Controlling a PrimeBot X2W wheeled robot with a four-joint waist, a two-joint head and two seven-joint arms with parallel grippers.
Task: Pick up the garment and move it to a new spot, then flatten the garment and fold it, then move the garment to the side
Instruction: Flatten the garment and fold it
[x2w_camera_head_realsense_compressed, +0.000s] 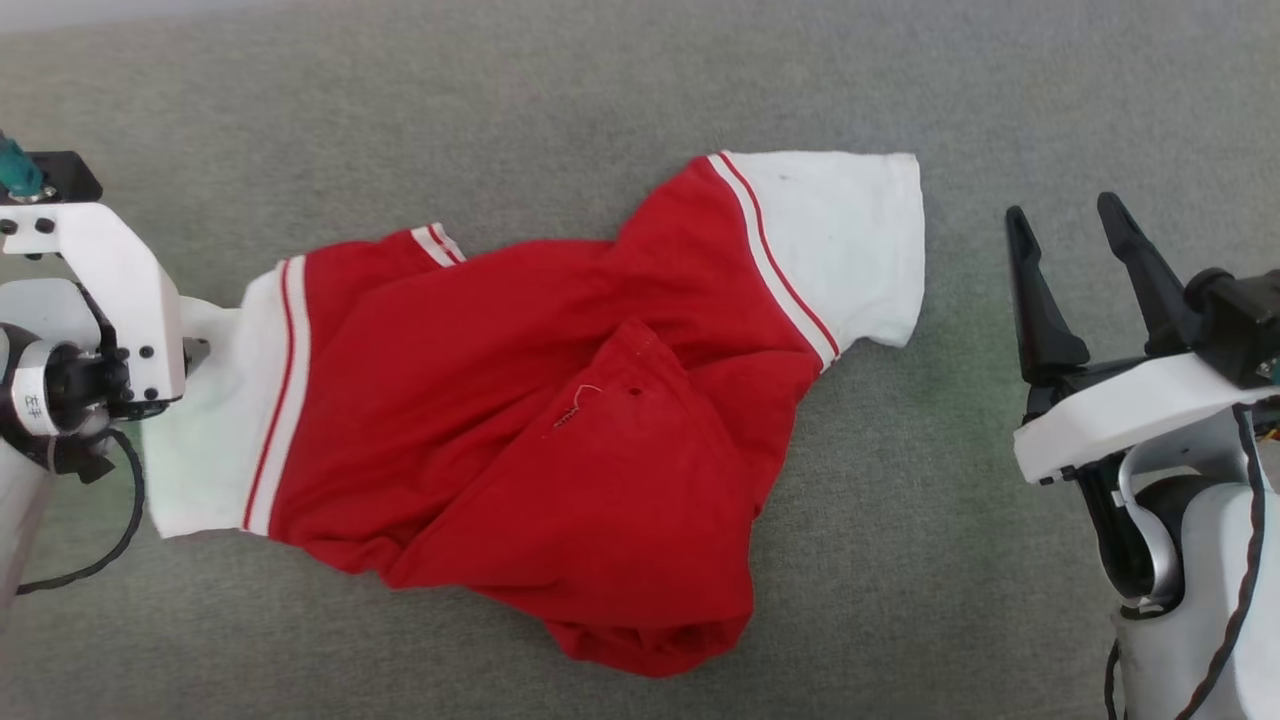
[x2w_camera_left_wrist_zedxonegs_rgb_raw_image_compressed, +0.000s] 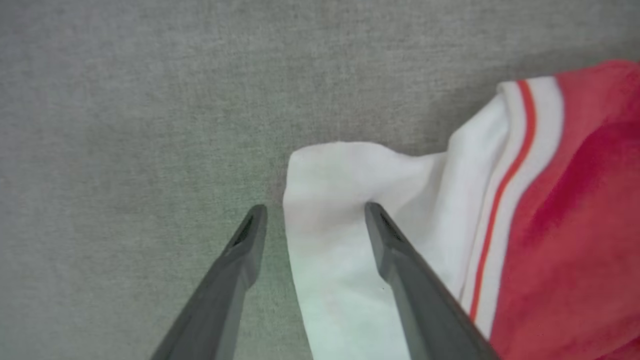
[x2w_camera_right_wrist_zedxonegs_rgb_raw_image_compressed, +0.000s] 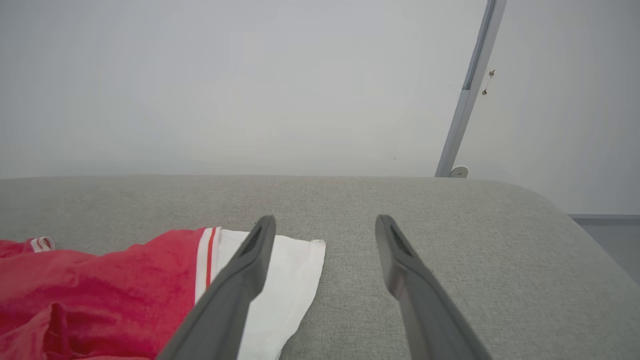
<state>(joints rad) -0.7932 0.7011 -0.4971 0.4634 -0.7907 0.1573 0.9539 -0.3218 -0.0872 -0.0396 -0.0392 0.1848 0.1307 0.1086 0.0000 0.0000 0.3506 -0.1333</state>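
Loosely rumpled garment (x2w_camera_head_realsense_compressed: 520, 430) on grey surface (x2w_camera_head_realsense_compressed: 600, 80)

Item one: grey upholstered surface (x2w_camera_head_realsense_compressed: 600, 90), woven cloth of fine, even texture, flat and broad, faintly greenish in places; in the right wrist view its far edge runs straight and its far right corner is rounded. Item two: wall (x2w_camera_right_wrist_zedxonegs_rgb_raw_image_compressed: 225, 85) behind that surface, plain off-white. Item three: slim grey-blue strip (x2w_camera_right_wrist_zedxonegs_rgb_raw_image_compressed: 470, 90) on the wall, running from the top of that view down to the surface's far edge, slightly slanted there. Item four: small round fitting (x2w_camera_right_wrist_zedxonegs_rgb_raw_image_compressed: 458, 172) at the strip's foot. Item five: two dark specks (x2w_camera_right_wrist_zedxonegs_rgb_raw_image_compressed: 487, 82) just right of the strip. Item six: darker grey band (x2w_camera_right_wrist_zedxonegs_rgb_raw_image_compressed: 605, 218) low along the wall, past the rounded corner.
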